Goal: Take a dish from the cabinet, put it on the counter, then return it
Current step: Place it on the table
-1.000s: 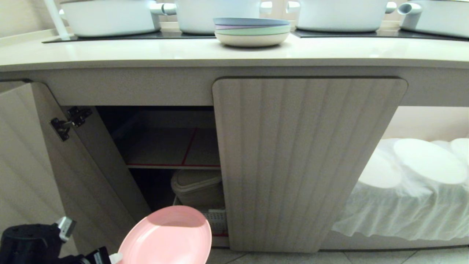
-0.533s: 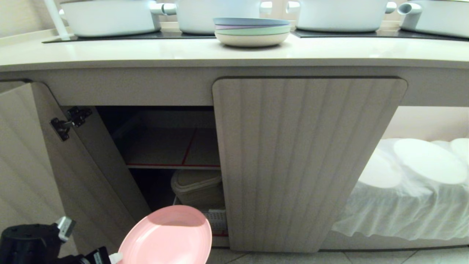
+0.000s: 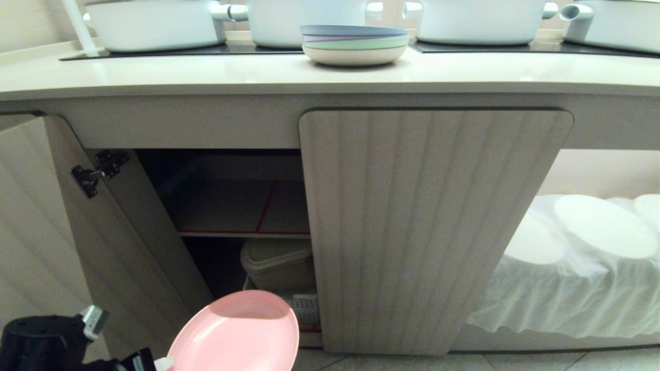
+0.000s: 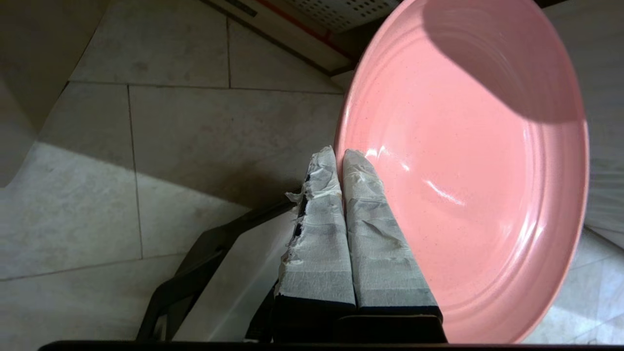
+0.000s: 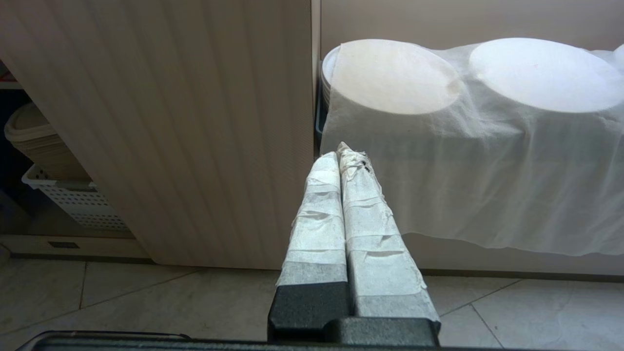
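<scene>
The left hand [image 4: 340,155] has its two tape-wrapped fingers pressed together on the rim of the dish [image 4: 468,161], one finger on the upper face and one beneath. The tape is white, creased and frayed at the tips. The dish is round, shallow and glossy pink, with faint concentric rings moulded into its well and a bright sheen; it is carried tilted, low over the pale stone-look floor tiles [image 4: 195,131], just outside the cabinet [image 3: 433,226].

Beyond the dish the cabinet's left door [image 3: 46,226] stands swung open on a black hinge [image 3: 95,172], while the right door, vertically fluted with rounded corners, is shut. Inside, above the dish, a red-edged shelf [image 3: 242,211] lies bare; beneath it sit a beige lidded container [image 3: 278,263] and a white perforated basket [image 3: 307,309], directly behind the dish.

Higher up, the smooth cream worktop [image 3: 206,72] bears a blue-topped stack of pastel plates [image 3: 355,44] and white pots [image 3: 154,23] on black glass panels.

The right hand [image 5: 341,153], fingers together and holding nothing, faces the shut door, near the white-draped plates [image 5: 487,83].
</scene>
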Motion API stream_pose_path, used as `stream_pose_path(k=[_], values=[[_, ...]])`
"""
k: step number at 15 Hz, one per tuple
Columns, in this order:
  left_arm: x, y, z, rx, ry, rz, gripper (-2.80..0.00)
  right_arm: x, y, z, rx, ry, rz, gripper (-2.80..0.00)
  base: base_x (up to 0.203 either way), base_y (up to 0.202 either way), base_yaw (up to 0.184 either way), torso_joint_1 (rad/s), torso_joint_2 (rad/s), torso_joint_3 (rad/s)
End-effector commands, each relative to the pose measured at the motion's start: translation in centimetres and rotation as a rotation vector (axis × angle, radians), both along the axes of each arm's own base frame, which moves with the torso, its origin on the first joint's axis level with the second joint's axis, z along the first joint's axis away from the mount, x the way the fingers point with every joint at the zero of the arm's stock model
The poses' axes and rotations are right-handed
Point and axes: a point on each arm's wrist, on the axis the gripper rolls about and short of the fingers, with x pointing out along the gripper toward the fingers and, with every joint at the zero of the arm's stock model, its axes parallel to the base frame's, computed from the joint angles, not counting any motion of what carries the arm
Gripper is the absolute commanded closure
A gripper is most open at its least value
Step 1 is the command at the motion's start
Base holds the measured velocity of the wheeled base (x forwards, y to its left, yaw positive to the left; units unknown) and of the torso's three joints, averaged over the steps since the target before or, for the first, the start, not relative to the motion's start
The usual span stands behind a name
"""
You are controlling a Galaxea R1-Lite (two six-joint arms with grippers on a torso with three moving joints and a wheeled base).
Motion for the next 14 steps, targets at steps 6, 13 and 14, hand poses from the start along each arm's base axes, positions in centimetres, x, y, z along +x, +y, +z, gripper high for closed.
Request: stream_pose_path(k=[6,13,14], values=[[-0.02,-0.01,-0.07,-0.001,0.009,0.002,0.0,0.0,0.0,0.0,0.0,0.0,0.001,0.0,0.0,0.0,0.0,0.0,0.0,0.0],[-0.02,-0.02,-0.07,-0.002,0.009,0.001,0.0,0.0,0.0,0.0,-0.003,0.0,0.001,0.0,0.0,0.0,0.0,0.053,-0.14,-0.1],[-0.01,-0.02,-0.06,-0.003,0.008,0.0,0.0,0.0,0.0,0.0,-0.003,0.0,0.001,0.0,0.0,0.0,0.0,0.152,-0.42,-0.273]])
